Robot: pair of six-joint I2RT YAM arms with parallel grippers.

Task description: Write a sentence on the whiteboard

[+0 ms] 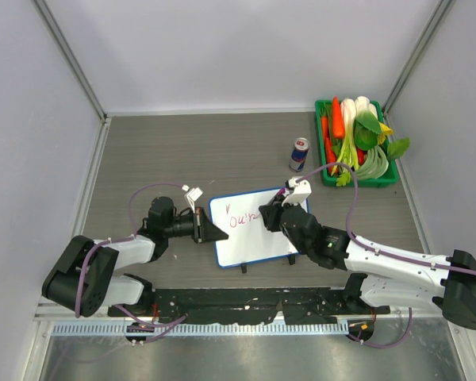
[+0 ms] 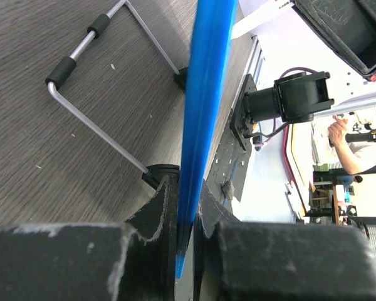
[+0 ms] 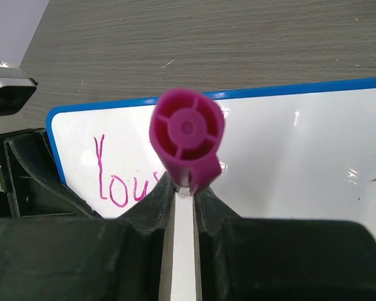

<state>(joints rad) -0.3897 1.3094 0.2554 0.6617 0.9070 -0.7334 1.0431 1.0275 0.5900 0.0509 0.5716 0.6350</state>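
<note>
Grey table (image 1: 182, 151) — whiteboard (image 1: 262, 242) in left tool (image 1: 213, 231), marker (image 3: 187, 141) in right tool (image 3: 185, 188)

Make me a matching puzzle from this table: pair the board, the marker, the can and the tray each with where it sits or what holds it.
Things:
1. board
2. marker
3. can
4. tray

Places:
A. standing upright just left of the tray
B. clamped in the right jaws
C. far right corner, full of vegetables
D. edge pinched by the left jaws

Pairs: 1-D, 2-B, 3-A, 4-C
</note>
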